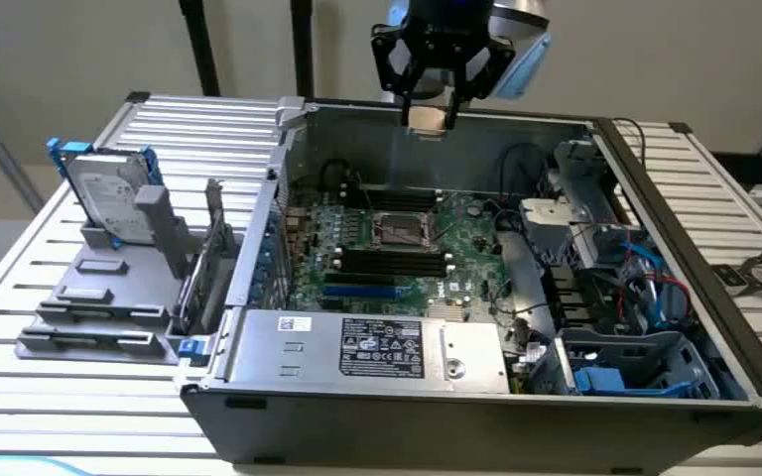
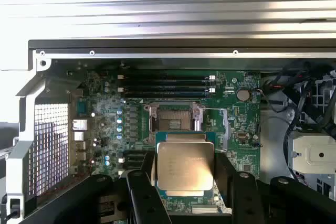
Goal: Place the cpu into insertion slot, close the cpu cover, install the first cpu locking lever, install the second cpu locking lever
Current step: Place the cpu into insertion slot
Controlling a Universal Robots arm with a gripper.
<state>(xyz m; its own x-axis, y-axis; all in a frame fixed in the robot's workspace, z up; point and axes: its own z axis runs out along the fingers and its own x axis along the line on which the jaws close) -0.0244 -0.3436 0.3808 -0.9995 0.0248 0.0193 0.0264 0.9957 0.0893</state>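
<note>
My gripper (image 1: 431,117) hangs high above the open computer case, over its motherboard, shut on the cpu (image 1: 428,120), a small flat tan square. In the wrist view the cpu (image 2: 185,167) sits between my black fingers (image 2: 140,192), its pale tan face towards the camera. Far below lies the insertion slot (image 1: 401,230), a small square black socket with a metal rim on the green motherboard (image 1: 467,253). From the wrist, the insertion slot (image 2: 176,117) shows just past the chip's edge. I cannot tell how the cpu cover stands.
A silver power supply box (image 1: 368,347) fills the case front. Long black memory slots (image 1: 388,263) lie beside the socket. Cables and a blue drive cage (image 1: 626,367) crowd the exterior view's right. A hard drive in a blue bracket (image 1: 106,188) stands outside on the exterior view's left.
</note>
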